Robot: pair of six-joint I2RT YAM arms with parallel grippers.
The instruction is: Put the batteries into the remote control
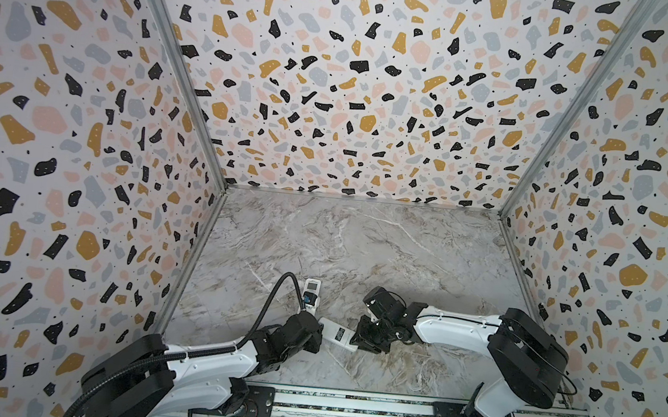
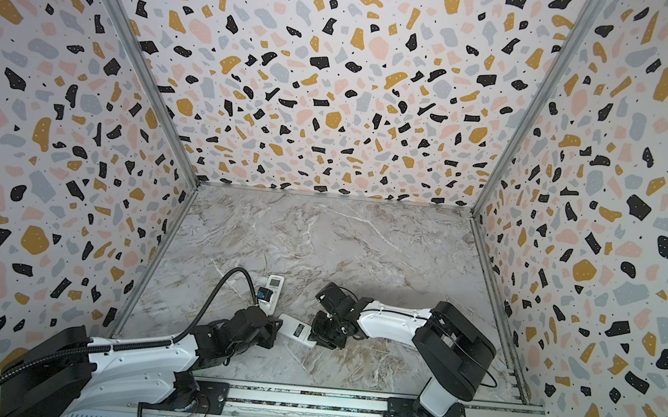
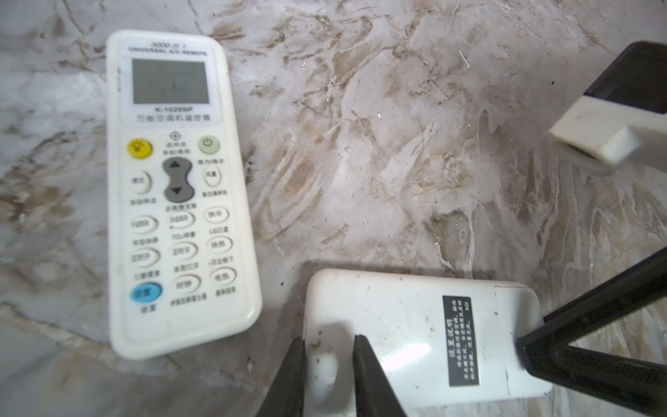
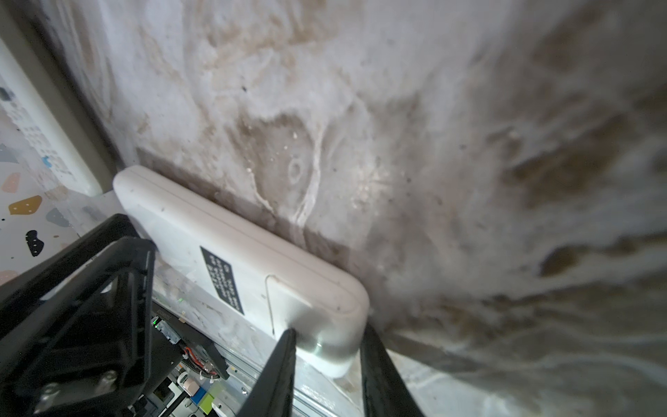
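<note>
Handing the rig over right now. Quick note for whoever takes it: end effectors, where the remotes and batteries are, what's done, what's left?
Left end effector: shut on one end of the flipped remote, back label up.
Right end effector: shut on its other end, at the battery cover, which looks closed.
Face-up remote: loose on the table beside them.
Batteries: none visible in any view; can't tell if any are inside.
Done: remote is back-up and gripped at both ends.
Left: open the cover, find and load the batteries, close it.
</note>
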